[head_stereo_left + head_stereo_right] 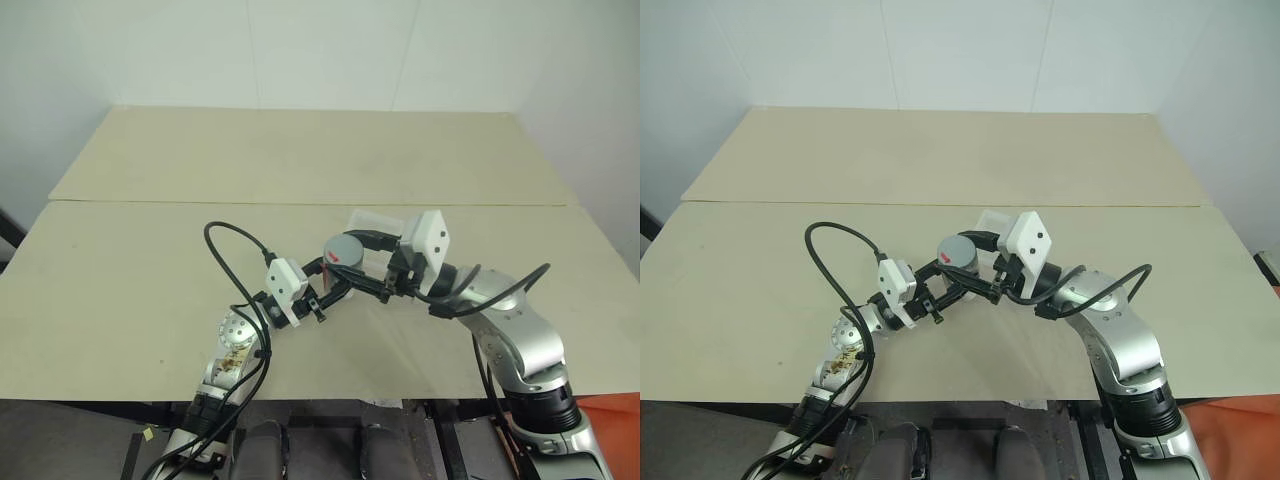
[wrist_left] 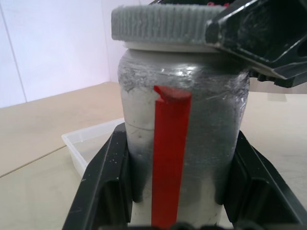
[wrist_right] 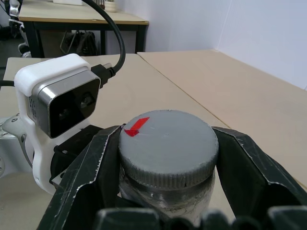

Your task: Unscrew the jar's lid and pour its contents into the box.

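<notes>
Two grippers meet over the near half of the pale wooden table point(image 1: 150, 290), both clamped on one object — the small upright cylindrical jar point(image 2: 182, 143) with a silvery-grey body and a vertical red strip down its side.

Left gripper point(image 1: 338, 287): black fingers point(image 2: 103, 187) closed tight against either side of the jar's body, held well above the tabletop between the two arms. In the left wrist view the jar stands upright between the pads.

Right gripper point(image 1: 372, 266): comes in from the opposite side and higher up, its fingers point(image 3: 244, 163) pressed on the ribbed rim of the round grey lid point(image 3: 168, 143) with a small red mark at its edge. Lid sits flat on the jar, still seated on the neck. Contents cannot be made out through the jar's wall.

The shallow square box of clear plastic point(image 1: 376, 222) with rounded corners lies on the table just beyond the jar and the right gripper, partly hidden behind them. Its near corner shows low beside the jar in the left wrist view — apart from the jar, not touching. A black cable point(image 1: 235, 260) loops up from the left forearm.
</notes>
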Robot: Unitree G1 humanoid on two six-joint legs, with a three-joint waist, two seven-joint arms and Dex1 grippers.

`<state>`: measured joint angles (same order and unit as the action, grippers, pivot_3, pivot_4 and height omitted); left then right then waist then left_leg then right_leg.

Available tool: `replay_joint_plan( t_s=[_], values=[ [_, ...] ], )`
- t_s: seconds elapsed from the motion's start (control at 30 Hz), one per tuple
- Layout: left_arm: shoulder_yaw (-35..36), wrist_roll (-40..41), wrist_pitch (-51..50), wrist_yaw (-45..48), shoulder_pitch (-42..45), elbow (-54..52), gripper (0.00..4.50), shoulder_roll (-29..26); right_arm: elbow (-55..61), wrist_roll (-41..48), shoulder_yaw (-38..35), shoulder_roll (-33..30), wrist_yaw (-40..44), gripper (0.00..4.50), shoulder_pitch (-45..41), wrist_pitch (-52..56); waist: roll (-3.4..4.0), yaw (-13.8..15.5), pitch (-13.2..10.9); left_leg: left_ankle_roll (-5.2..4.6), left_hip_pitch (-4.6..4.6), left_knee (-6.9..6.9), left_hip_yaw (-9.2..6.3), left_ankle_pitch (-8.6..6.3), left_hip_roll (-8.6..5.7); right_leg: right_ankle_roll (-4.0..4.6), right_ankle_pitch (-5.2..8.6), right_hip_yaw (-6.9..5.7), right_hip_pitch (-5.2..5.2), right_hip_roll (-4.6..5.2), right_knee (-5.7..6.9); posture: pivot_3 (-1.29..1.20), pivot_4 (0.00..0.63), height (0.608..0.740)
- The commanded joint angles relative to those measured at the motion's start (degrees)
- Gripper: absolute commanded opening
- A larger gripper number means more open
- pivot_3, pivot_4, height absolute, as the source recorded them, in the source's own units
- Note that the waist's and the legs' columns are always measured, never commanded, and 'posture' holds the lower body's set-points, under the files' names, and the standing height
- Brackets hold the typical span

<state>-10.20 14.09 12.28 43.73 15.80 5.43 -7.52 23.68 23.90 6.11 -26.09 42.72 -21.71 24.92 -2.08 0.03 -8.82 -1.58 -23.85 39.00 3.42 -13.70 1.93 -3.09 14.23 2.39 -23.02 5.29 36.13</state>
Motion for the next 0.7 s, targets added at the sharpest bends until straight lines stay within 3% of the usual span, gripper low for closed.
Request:
replay_joint_plan(
  t_s=[0.03,0.47,0.7],
  values=[
    [-0.33,0.45,1.2,0.45,0.72,-1.67,1.96,0.21,1.66,1.97,-1.96,0.07,0.32,2.82,-0.71,-0.67,0.0,0.0,0.0,0.0,0.0,0.0,0.0,0.0,0.0,0.0,0.0,0.0,0.0,0.0,0.0,0.0,0.15,0.74],
    [-0.55,-0.18,2.16,1.1,0.83,-1.0,1.96,0.23,1.42,12.15,-6.12,-0.39,0.47,2.82,-1.79,7.54,0.0,-0.03,0.0,0.0,0.0,0.0,0.0,0.0,0.01,0.0,0.0,0.0,0.0,0.0,0.0,0.0,0.15,0.74],
    [0.17,-0.54,2.06,0.46,1.5,-0.39,1.96,-0.07,1.38,13.28,-10.39,1.08,-4.95,2.82,-1.74,6.72,0.0,-0.01,0.0,0.0,0.0,0.0,-0.01,0.0,0.01,0.0,0.0,0.0,0.0,0.01,0.01,0.0,0.15,0.74]
  ],
)
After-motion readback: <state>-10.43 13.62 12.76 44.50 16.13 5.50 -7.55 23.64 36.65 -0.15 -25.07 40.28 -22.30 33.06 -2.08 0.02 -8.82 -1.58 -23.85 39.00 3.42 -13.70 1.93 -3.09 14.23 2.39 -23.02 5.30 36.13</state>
